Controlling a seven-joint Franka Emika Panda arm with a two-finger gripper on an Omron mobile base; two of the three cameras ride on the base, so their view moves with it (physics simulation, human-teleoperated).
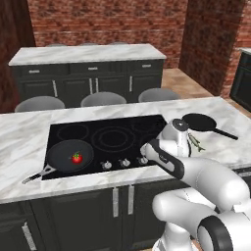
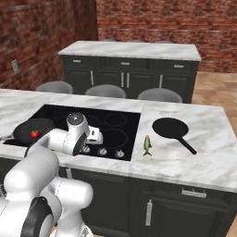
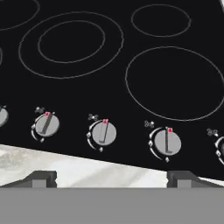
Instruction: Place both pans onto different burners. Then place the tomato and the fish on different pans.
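One black pan [image 1: 67, 155] sits on the cooktop's front-left burner with the red tomato [image 1: 77, 158] inside it; the same pan [image 2: 33, 129] and tomato [image 2: 34, 134] appear at the left of the right base view. The second pan [image 1: 200, 122] [image 2: 170, 127] lies on the marble counter right of the cooktop, handle pointing right and toward the front. The greenish fish [image 1: 196, 142] [image 2: 147, 145] lies on the counter between cooktop and that pan. My gripper [image 3: 111, 178] is open with nothing between its fingertips, above the front knobs, facing bare burner rings [image 3: 175, 83].
A row of silver knobs [image 3: 103, 133] runs along the cooktop's [image 1: 105, 128] front edge. The marble counter [image 1: 22, 139] surrounds it. Three grey stools [image 1: 103, 99] stand behind the island, and a second dark cabinet counter [image 1: 88, 54] stands by the brick wall.
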